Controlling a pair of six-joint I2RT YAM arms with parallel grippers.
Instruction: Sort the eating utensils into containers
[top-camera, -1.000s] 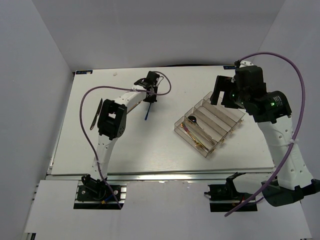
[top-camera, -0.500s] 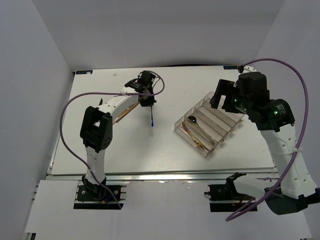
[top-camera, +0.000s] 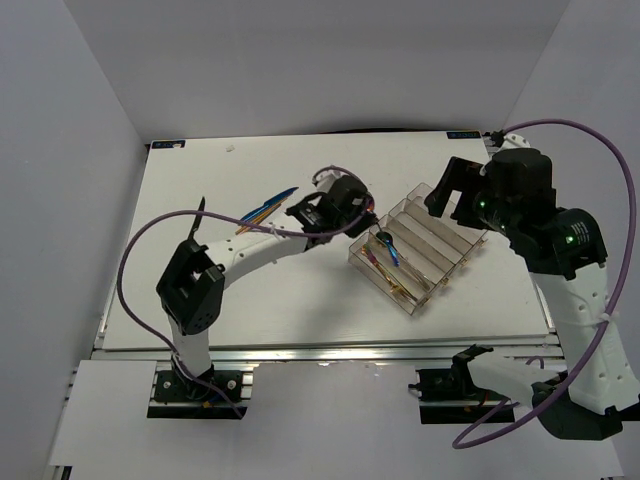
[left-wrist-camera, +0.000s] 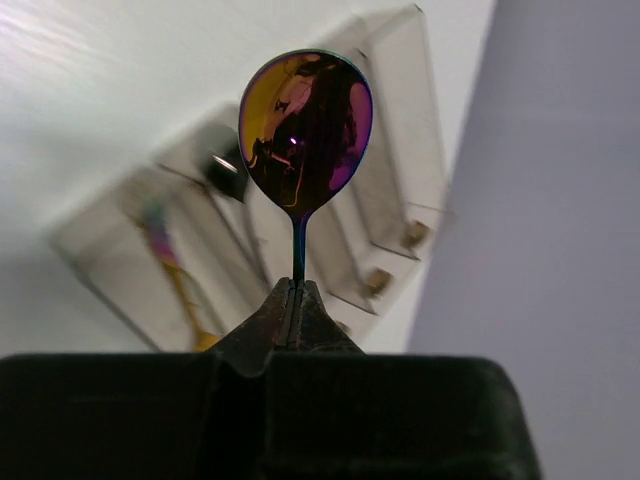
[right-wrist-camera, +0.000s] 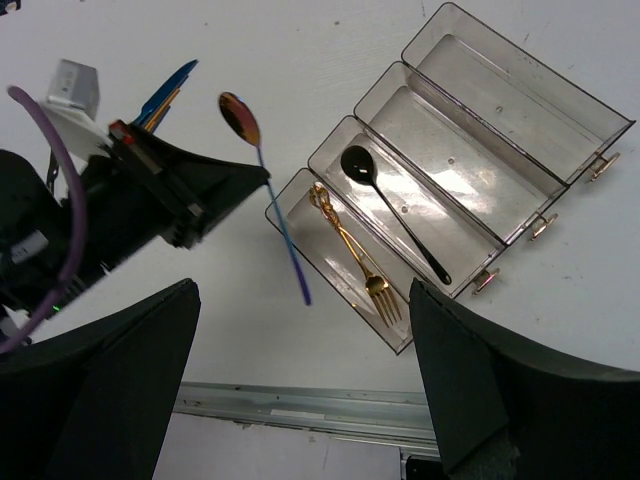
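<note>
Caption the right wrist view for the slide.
Left gripper holds an iridescent spoon by its handle near the four-slot tray containing a gold fork and a black spoon.

Right of centre on the white table lies the clear smoky plastic tray: gold metal fork in its nearest compartment, black spoon in the next, rainbow-iridescent spoon at its left end.

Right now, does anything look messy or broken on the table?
Nothing looks spilled or broken. The tray sits slanted to the edges of the table, and a few utensils lie loose left of it. The left gripper is shut on the rainbow spoon, holding it up near the tray.
</note>
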